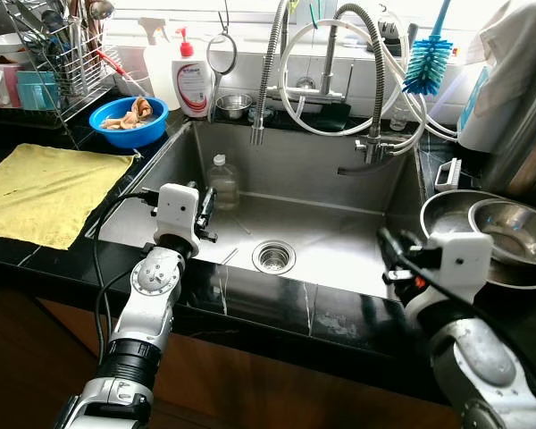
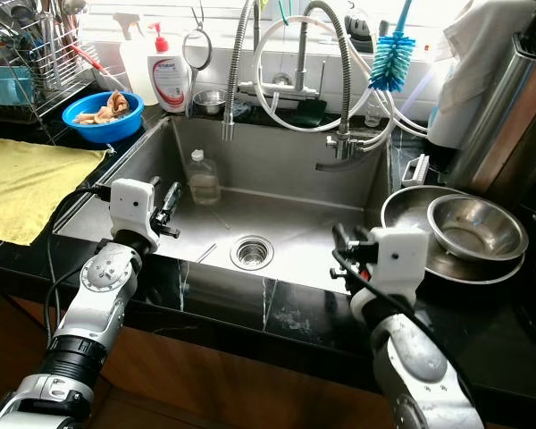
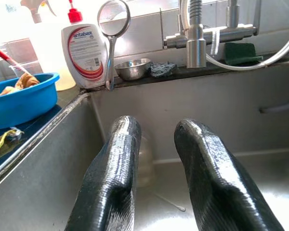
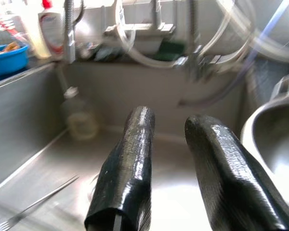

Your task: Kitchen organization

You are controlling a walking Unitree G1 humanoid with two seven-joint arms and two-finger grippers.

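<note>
While I face steel sink [image 1: 357, 192], left claw [image 1: 207, 213] hangs over its left part, fingers spread, empty. Right claw [image 1: 391, 246] spread too, at sink's right rim. Clear bottle [image 1: 221, 182] stands against back wall. Fork [image 4: 36, 205] lies on sink floor near drain [image 1: 273, 256].

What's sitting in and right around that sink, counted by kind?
Metal bowls: 3
Blue bowls: 1
Bottles: 3
Yellow cloths: 1
Forks: 1
Bottle brushes: 1
Total: 10
</note>
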